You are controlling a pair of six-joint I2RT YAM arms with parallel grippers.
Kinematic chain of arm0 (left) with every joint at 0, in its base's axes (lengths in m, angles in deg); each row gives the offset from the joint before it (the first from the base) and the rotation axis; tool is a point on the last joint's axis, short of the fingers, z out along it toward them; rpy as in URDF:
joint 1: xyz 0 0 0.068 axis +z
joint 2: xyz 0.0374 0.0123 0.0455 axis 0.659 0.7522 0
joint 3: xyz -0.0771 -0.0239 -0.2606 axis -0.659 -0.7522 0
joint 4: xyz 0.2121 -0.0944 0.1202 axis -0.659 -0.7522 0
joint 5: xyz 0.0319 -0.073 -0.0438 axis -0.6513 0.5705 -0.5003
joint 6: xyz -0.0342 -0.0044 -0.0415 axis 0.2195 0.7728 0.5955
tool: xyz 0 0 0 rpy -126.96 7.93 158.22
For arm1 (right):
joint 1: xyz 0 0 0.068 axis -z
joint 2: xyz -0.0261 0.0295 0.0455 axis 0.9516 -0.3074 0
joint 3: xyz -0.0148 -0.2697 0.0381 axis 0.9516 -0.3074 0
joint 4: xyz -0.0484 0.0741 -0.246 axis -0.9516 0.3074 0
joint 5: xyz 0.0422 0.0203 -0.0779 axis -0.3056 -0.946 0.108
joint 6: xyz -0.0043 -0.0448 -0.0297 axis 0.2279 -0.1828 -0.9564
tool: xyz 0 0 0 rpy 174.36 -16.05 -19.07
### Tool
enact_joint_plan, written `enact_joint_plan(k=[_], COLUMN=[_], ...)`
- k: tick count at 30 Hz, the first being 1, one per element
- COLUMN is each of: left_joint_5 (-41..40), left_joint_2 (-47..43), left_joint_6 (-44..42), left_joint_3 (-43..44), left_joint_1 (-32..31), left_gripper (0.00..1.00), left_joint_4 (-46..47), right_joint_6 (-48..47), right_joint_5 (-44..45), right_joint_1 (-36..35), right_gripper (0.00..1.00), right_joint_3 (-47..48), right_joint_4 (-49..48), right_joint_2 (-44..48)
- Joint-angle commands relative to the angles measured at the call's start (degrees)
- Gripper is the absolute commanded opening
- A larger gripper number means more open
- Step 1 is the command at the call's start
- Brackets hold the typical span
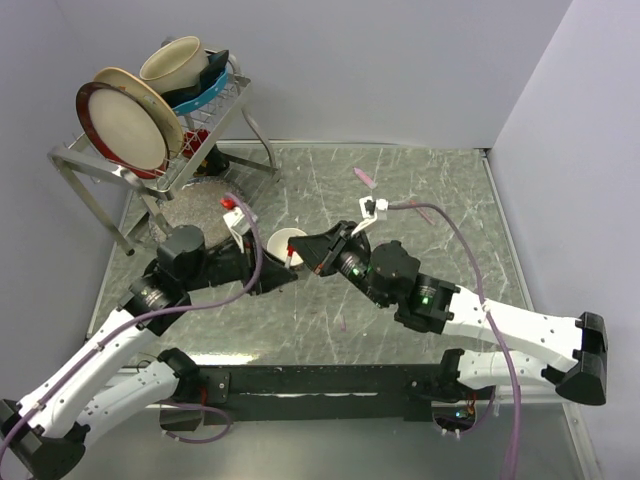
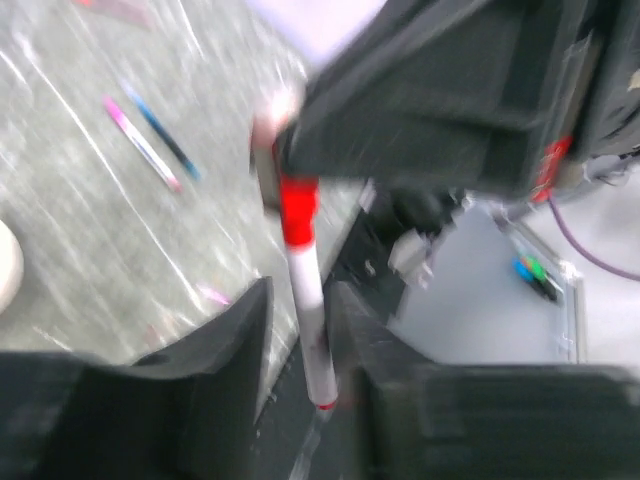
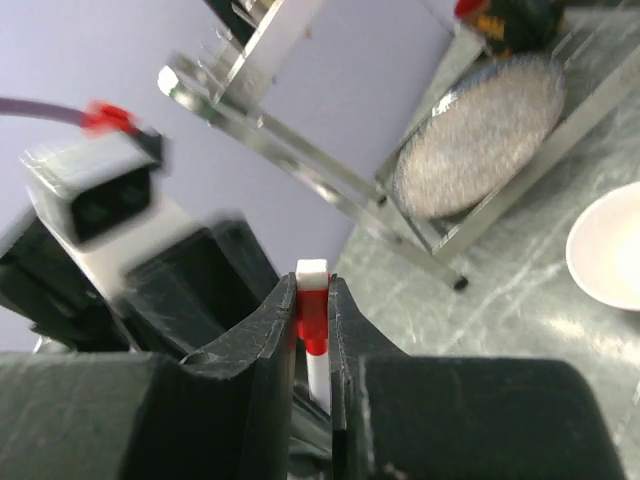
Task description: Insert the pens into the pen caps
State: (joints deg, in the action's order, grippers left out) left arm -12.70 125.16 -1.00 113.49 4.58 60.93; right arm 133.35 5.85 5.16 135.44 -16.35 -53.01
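Fingers (image 3: 255,350) of the right pincer (image 3: 312,290) are pressed together on a red cap (image 3: 312,322) that sits on a white pen (image 3: 318,375); a short white end pokes out just past the fingertips. Facing it tip to tip above the table (image 1: 400,320), the left pincer (image 2: 300,292) has the white barrel of that pen running between its fingers (image 2: 235,345), with the barrel's lower end inside the gap. Those fingers stand very close on both sides, but the wrist view is blurred, so whether they grip the barrel cannot be told. The red cap lies just past the left fingertips, right against the dark body of the right pincer. Just behind the two meeting pincers, on the side away from the arm bases, sits a small white bowl (image 1: 285,241). Near the left pincer, to the left in its own view, a small pink piece (image 2: 213,295) lies on the table, too blurred to name. Farther out the same way, a pink pen (image 2: 140,145) and a blue pen (image 2: 168,143) lie side by side. Well beyond the right pincer's fingertips, a round grey plate (image 3: 480,140) sits under a metal rack (image 1: 160,155) loaded with crockery. Far behind that pincer and to its right in the top view, a second pink pen (image 1: 363,177) lies near the back wall.
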Motion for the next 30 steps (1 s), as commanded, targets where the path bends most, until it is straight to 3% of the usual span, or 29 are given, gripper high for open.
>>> enact_joint_plan(k=[1,5,7,10,17,24,30], left_joint_5=[-2.12,-1.5,-2.29,-5.1,-16.7,-22.5,-23.82], left_joint_2=[-2.26,-2.96,-3.05,-3.4,-8.48,-12.89,-13.42], left_joint_6=[-2.31,-5.13,-6.1,-6.63,-3.91,-6.54,-6.37], left_joint_3=[0.77,0.77,-0.02,-2.03,-8.1,-9.87,-10.05], left_joint_1=[1.31,1.31,1.31,1.31,1.31,1.31,1.31], left_gripper=[0.52,0.71,0.85,0.91,1.0,0.99,0.99], left_joint_4=[9.81,4.46,3.3,0.85,-0.48,0.05,-0.3], right_joint_6=[0.24,-2.22,-3.97,-6.34,-13.03,-12.08,-9.88], right_joint_5=[-9.73,-11.66,-12.46,-14.83,-16.77,-19.32,-17.83], right_joint_1=[5.75,13.47,15.69,21.3,32.65,37.67,38.11], right_gripper=[0.0,0.0,0.0,0.0,0.0,0.01,0.11], right_joint_3=[4.75,6.51,6.77,6.6,8.44,12.65,18.63], right_joint_4=[9.22,16.93,20.11,27.31,41.91,38.76,38.67], right_joint_2=[0.3,0.65,0.31,-1.44,-13.13,-26.31,-38.8])
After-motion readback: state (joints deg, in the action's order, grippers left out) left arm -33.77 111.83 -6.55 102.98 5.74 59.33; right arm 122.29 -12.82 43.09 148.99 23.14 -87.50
